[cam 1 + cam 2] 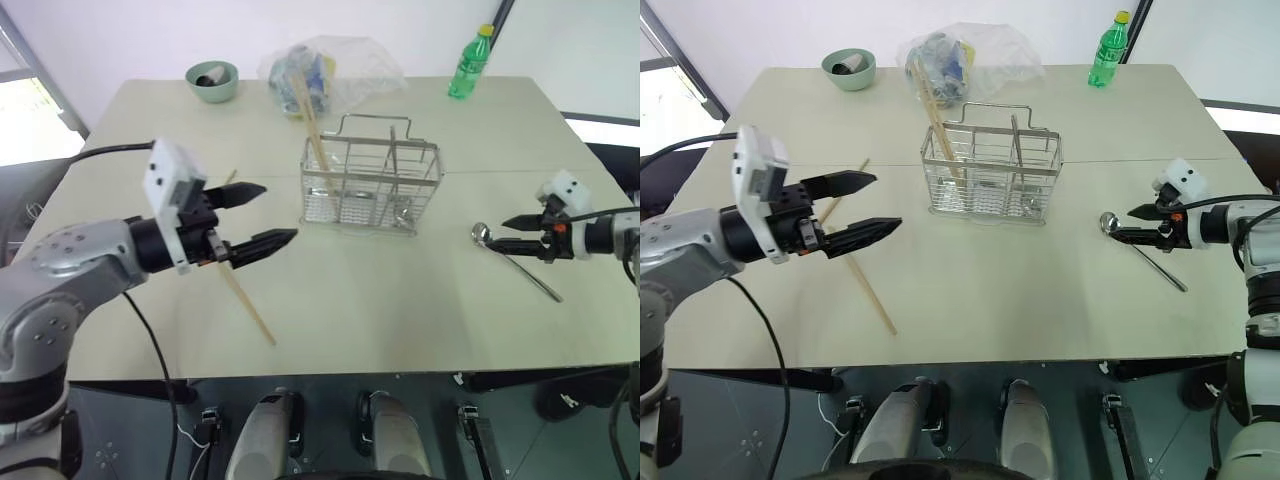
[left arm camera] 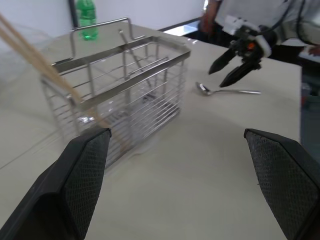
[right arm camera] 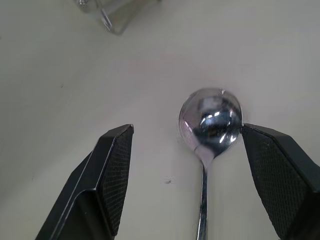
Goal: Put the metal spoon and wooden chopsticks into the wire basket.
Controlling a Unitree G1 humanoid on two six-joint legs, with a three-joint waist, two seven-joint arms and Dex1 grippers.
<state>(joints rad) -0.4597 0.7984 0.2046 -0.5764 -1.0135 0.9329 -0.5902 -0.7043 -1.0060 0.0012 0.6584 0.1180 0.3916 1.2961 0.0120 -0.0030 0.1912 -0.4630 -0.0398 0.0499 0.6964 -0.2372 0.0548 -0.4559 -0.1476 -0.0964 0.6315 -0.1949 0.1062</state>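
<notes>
The left hand (image 1: 262,215) hides part of the loose chopstick (image 1: 252,305); the bag's (image 1: 335,65) contents are indistinct.

Left arm (image 1: 70,265): grey metal shell, screws, black cable, white camera block; black textured fingers (image 1: 262,243). Right gripper (image 1: 1135,224): white block, orange accent.

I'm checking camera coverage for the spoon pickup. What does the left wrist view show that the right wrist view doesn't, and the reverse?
Left wrist view only: the wooden chopsticks leaning in the wire basket, the green bottle, and the open right gripper above the spoon. Right wrist view only: the spoon bowl close up, lying between the open fingers. Both share the metal spoon on the table, plus part of the basket.
</notes>
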